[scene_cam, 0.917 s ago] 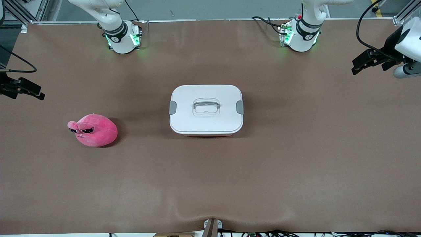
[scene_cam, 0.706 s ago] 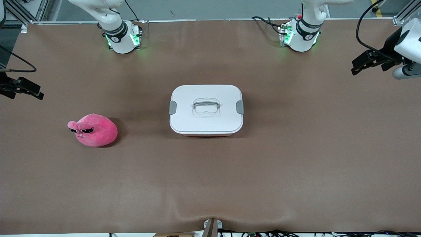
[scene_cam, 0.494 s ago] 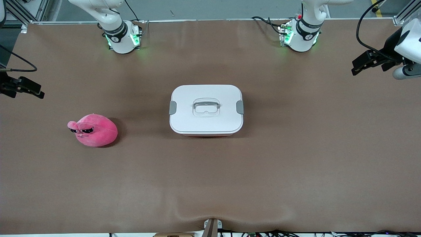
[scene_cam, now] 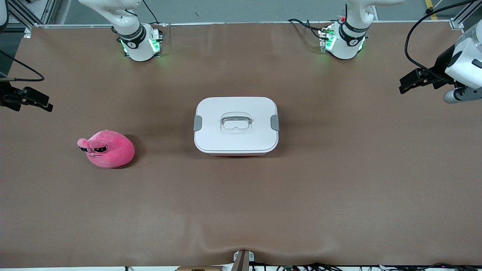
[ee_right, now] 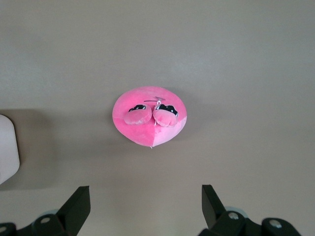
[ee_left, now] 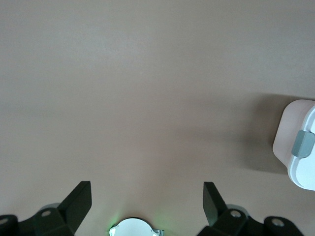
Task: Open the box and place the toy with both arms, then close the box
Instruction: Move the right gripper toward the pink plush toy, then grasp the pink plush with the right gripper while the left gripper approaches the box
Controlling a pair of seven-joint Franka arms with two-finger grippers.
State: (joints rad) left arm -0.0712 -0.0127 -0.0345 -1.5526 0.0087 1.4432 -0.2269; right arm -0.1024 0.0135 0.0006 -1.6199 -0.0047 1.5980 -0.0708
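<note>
the lidded box [scene_cam: 236, 126] is sitting mid-table, long axis running between the arms' ends, as the wide-open left gripper [scene_cam: 408, 82] and right gripper [scene_cam: 35, 101] are hovering at either end, the right one closer to the plush toy [scene_cam: 107, 148].

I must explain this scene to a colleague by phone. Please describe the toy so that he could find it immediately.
On the brown table, start at the white-lidded box in the middle. Go toward the right arm's end, slightly nearer the front camera. The toy is the only pink, round, plush thing, with sleepy dark eyes.
</note>
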